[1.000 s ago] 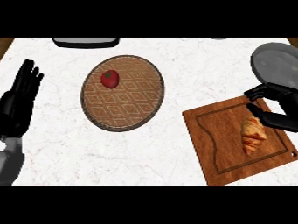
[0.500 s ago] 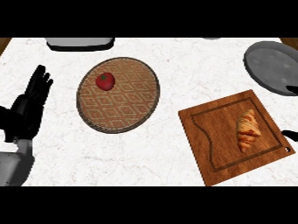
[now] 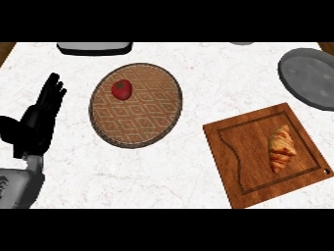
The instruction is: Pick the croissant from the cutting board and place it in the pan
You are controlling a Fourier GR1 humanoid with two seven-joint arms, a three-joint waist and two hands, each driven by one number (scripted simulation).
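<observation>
A golden croissant (image 3: 282, 147) lies on the right half of the wooden cutting board (image 3: 242, 147) at the lower right of the counter. The grey pan (image 3: 315, 78) sits beyond the board at the right edge, with nothing in it. My left hand (image 3: 34, 122) rests open at the far left, fingers straight and pointing up, well away from the board. My right hand does not show in the head view.
A round woven mat (image 3: 144, 112) with a red tomato (image 3: 122, 88) on it lies in the middle left. A grey tray (image 3: 94, 47) stands at the back edge. Brown wood shows past the white marble counter's far corners.
My right hand was curled over the croissant, then pulled away to the lower right and left the view. The croissant stays on the board. The left hand stayed open at the left.
</observation>
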